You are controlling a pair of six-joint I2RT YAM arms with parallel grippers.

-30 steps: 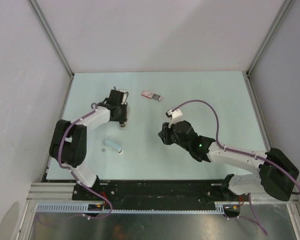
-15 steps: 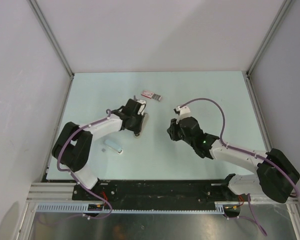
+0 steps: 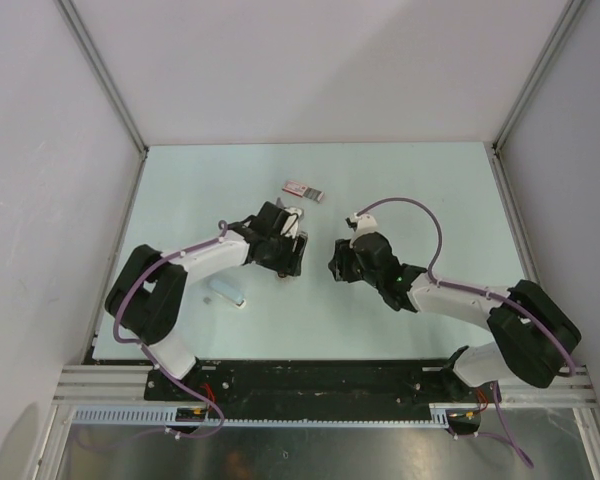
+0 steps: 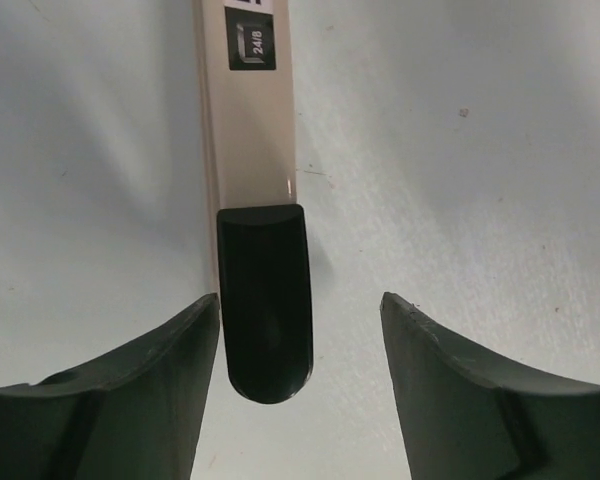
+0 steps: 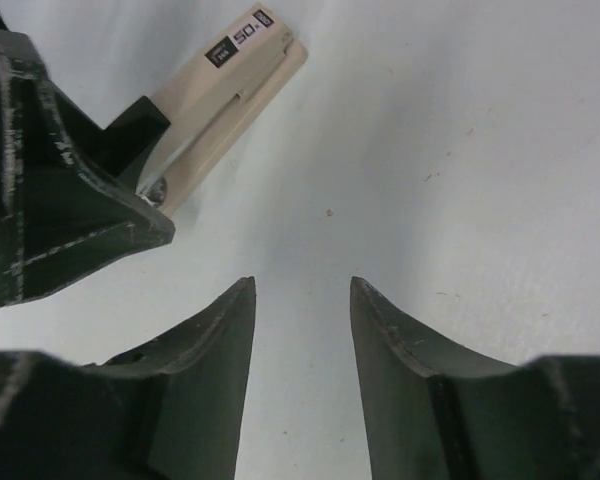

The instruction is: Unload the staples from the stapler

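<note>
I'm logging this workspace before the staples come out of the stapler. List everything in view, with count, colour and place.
stapler: one, beige with a black end, lying flat on the table between the left gripper's fingers
small packet: one, pinkish and grey, on the table beyond the stapler, towards the far wall
small flat piece: one, pale blue, on the table near the left arm's base; what it is cannot be told
table: one, pale green, walled in by light grey panels
left gripper: one, black, jaws apart on either side of the stapler's black end
right gripper: one, black, jaws apart with nothing between them, just right of the stapler
</note>
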